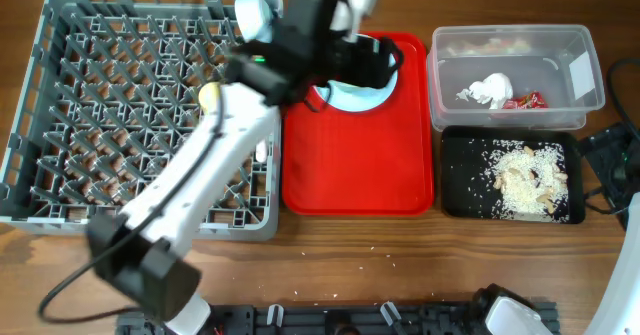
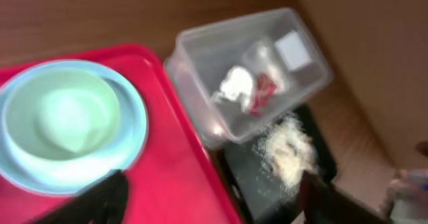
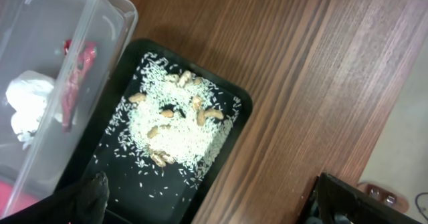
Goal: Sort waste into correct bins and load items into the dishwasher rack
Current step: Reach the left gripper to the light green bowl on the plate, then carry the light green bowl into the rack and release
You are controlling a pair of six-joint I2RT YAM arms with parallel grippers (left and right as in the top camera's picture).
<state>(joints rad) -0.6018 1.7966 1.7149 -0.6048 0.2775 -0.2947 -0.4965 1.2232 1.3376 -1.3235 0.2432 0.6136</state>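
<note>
A pale green bowl on a pale blue plate (image 1: 352,97) sits at the back of the flat red tray (image 1: 350,175); it also shows in the left wrist view (image 2: 63,117). My left gripper (image 1: 380,63) hovers over the bowl's right side, open and empty (image 2: 210,207). The clear tub (image 1: 585,100) holds the crumpled white napkin (image 1: 490,90) and the red wrapper (image 1: 525,101). The black tray (image 1: 460,175) holds rice-like scraps (image 1: 525,180). My right gripper (image 3: 217,204) is open and empty above the black tray's (image 3: 120,164) edge. A yellow cup (image 1: 210,93) stands in the grey rack (image 1: 60,205).
A white item (image 1: 262,150) lies at the rack's right side. My left arm crosses over the rack's right half. Black cables and my right arm (image 1: 612,160) lie at the table's right edge. Bare wood runs along the front.
</note>
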